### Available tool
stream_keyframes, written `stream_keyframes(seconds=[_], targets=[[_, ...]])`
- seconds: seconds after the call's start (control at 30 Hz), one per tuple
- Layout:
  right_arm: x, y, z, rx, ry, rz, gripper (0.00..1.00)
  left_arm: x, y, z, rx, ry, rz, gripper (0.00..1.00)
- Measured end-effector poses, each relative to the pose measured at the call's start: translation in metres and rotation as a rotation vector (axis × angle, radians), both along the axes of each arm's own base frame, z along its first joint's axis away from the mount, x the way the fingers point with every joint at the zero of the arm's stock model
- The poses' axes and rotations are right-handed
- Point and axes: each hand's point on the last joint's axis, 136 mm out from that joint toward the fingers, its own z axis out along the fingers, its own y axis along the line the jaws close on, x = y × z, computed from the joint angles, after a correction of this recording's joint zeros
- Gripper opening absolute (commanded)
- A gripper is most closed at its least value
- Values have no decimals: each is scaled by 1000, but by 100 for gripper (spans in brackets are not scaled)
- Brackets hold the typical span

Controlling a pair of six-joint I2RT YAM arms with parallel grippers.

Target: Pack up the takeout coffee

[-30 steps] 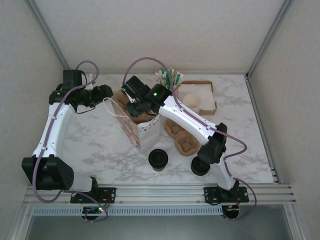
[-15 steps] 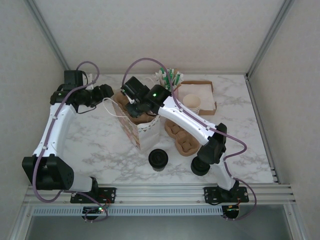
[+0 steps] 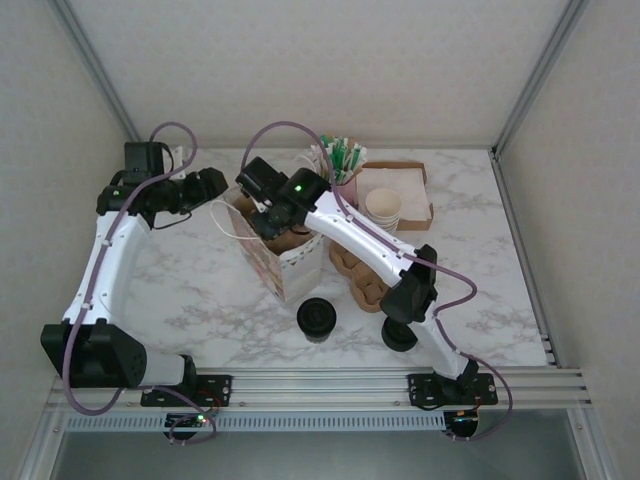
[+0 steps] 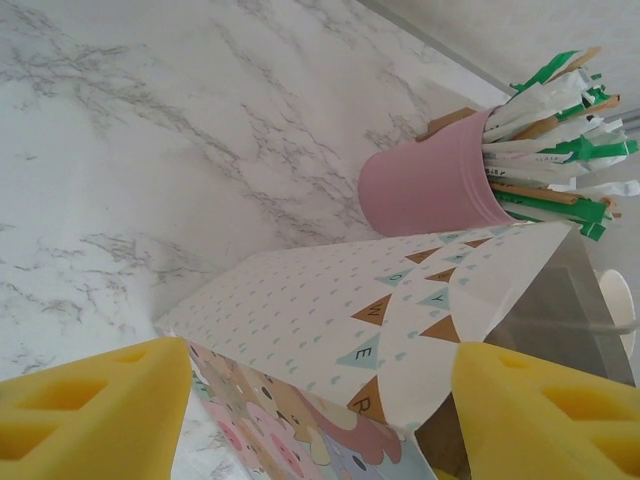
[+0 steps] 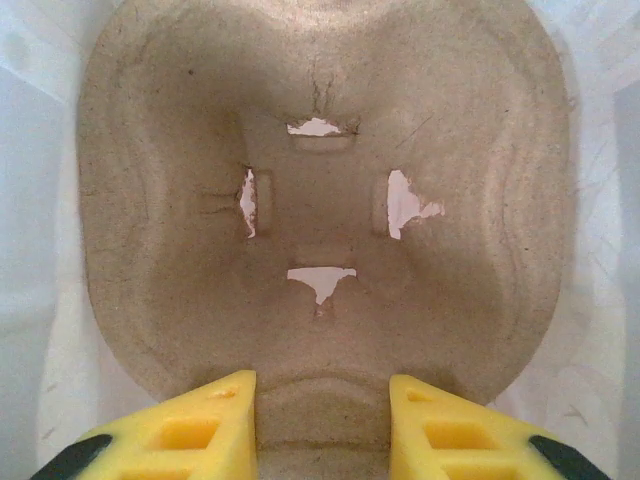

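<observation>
The takeout coffee (image 3: 317, 318), a small cup with a black lid, stands on the marble near the front, just right of the printed paper bag (image 3: 268, 262). My right gripper (image 3: 268, 212) reaches down into the bag's open top. In the right wrist view it (image 5: 322, 425) is shut on the ridge of a brown pulp cup carrier (image 5: 320, 170), with the bag's white walls (image 5: 40, 200) around it. My left gripper (image 3: 218, 185) is open at the bag's back left corner. The bag's top edge (image 4: 330, 330) lies between its yellow fingers (image 4: 90, 410) without touching them.
A second black-lidded thing (image 3: 400, 338) sits partly under the right arm. More pulp carriers (image 3: 362, 275) lie right of the bag. A pink cup of stirrers (image 4: 430, 190) stands behind it. A cardboard tray (image 3: 420, 175) holds lidless cups (image 3: 385, 205) at the back right.
The right arm has moved, lowering its gripper and the carrier a little further into the bag. The left arm has barely moved.
</observation>
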Motion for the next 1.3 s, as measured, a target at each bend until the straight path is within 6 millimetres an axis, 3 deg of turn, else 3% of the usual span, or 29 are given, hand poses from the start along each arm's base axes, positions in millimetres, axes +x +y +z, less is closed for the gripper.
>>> stream_keyframes(seconds=[0.53,1.0,1.3], targets=[[0,-4,-24,-71,41,3,32,0,4,0,17,-6,17,70],[1,0,-63,-139,89,9,32,-2,17,10,75,-45,75,71],[3,2,-87,-183,110,24,33,-8,21,-2,99,-17,87,71]])
